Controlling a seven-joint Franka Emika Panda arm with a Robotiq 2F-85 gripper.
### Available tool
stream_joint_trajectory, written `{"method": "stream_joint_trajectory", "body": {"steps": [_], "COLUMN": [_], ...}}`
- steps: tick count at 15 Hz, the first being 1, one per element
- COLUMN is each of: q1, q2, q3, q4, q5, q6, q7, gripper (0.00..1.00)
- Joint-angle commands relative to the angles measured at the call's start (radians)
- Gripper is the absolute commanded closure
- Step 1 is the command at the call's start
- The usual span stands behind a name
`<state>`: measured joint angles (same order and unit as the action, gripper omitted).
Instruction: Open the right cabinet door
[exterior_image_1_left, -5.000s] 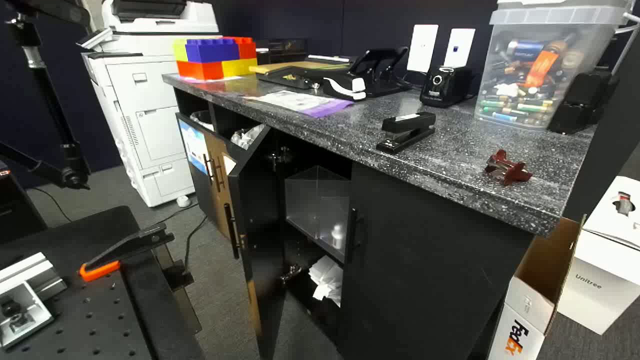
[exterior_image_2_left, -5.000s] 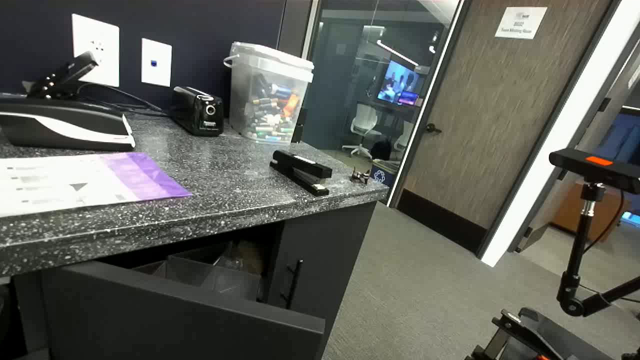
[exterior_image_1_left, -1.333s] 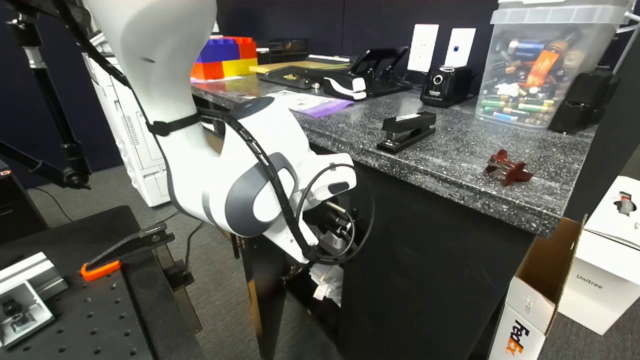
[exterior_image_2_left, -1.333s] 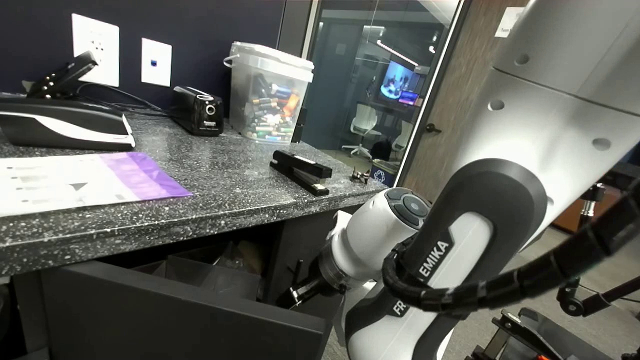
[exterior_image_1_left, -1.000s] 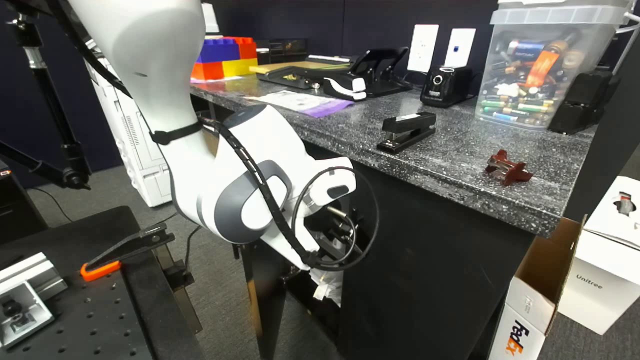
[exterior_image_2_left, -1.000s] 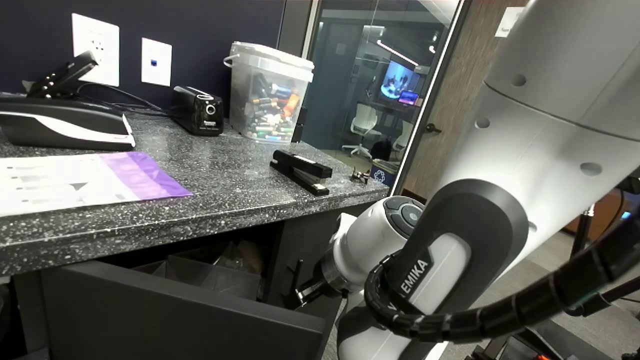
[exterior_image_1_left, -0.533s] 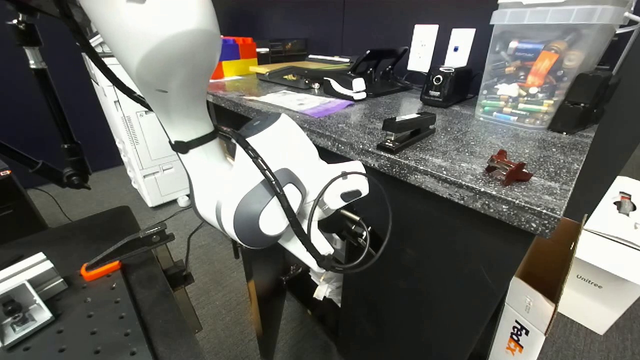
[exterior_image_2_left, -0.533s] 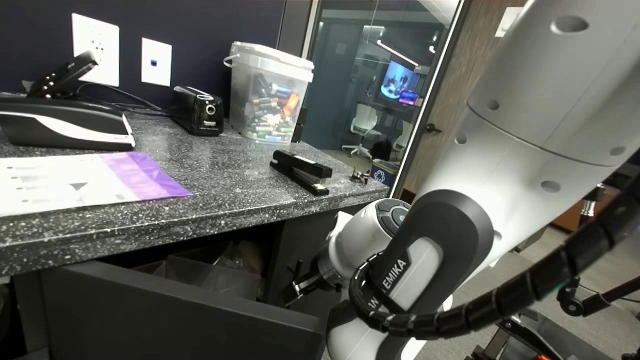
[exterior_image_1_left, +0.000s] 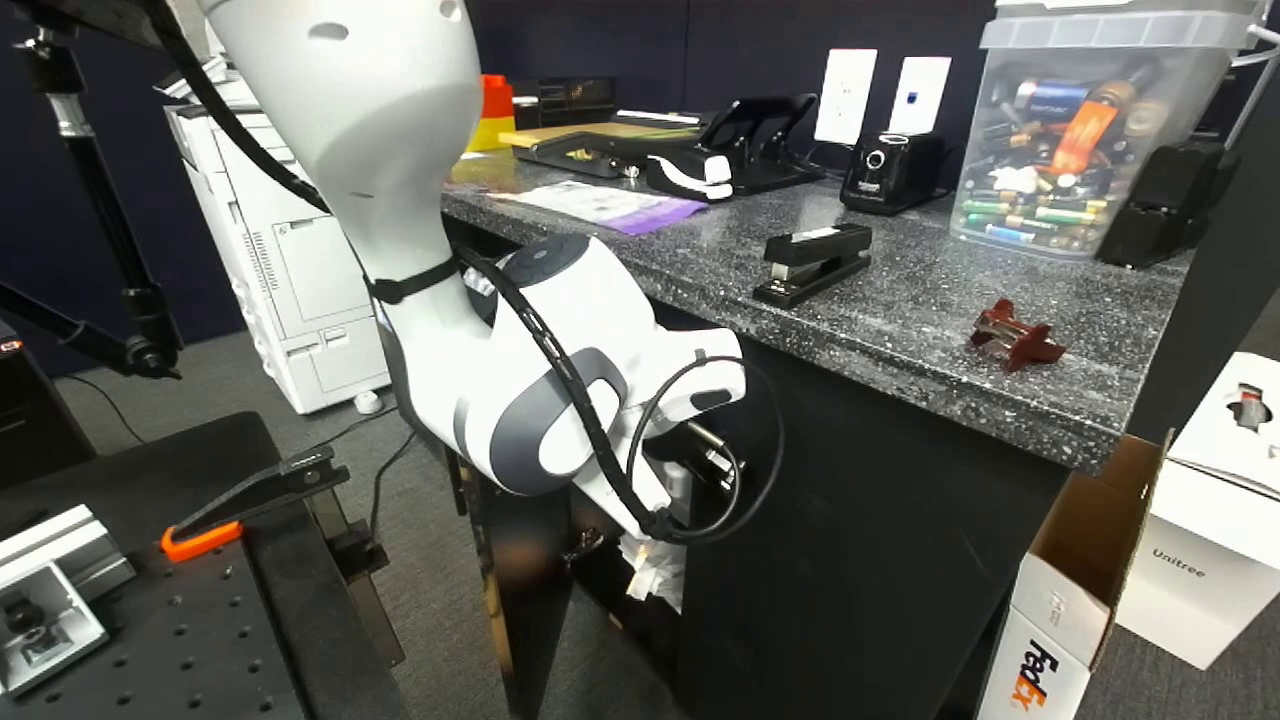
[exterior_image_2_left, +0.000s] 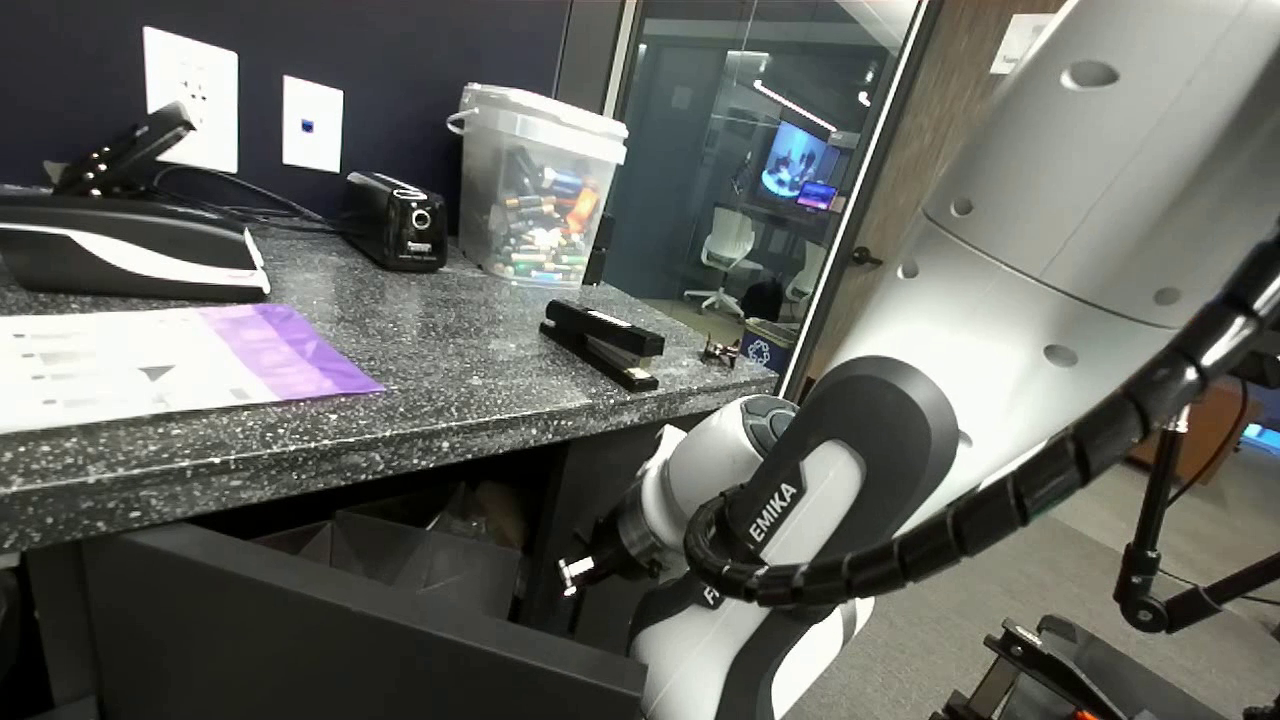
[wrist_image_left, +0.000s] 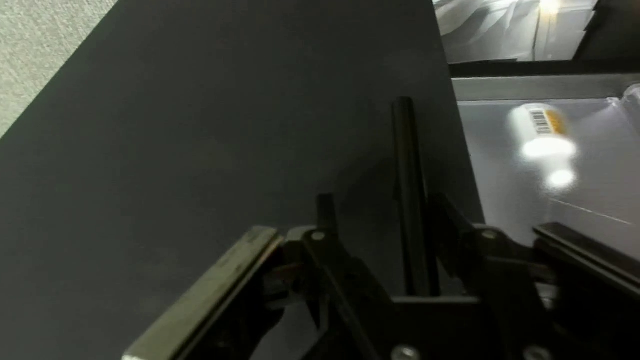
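One black gripper (wrist_image_left: 383, 201), unclenched, has two fingers (wrist_image_left: 326, 211) astride one slim black bar handle (wrist_image_left: 412, 187) on one rectangular matte-black right cabinet door (wrist_image_left: 225, 125) before it; beyond it to one side, one white, orange-labelled bottle (wrist_image_left: 536, 124)

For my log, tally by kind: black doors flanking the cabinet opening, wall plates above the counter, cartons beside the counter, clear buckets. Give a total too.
Doors: 2 (right cabinet door, swung-out door)
Wall plates: 2 (outlet plate, blue-port plate)
Cartons: 2 (FedEx carton, Unitree carton)
Clear bucket: 1
Total: 7
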<state>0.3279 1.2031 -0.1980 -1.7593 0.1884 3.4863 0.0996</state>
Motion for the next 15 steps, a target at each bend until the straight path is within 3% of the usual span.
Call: {"method": "stream_joint_trajectory", "body": {"steps": [1, 3, 4, 7, 10, 15], "q1": [-0.038, -0.042, -0.048, -0.063, -0.117, -0.185], "q2": [0.023, 0.015, 0.009, -0.024, -0.098, -0.172], "q3": [0.058, 0.063, 0.063, 0.073, 0.155, 0.215], "q4": [0.043, 0.034, 0.026, -0.019, -0.146, -0.356], "q5": [-0.016, -0.017, -0.018, -0.022, -0.083, -0.157], "q6": [0.043, 0.041, 0.042, 0.035, -0.019, 0.012], "q7": [-0.027, -0.033, -0.036, -0.043, -0.065, -0.103], "gripper": [0.81, 0.96, 0.99, 0.97, 0.97, 0.97]}}
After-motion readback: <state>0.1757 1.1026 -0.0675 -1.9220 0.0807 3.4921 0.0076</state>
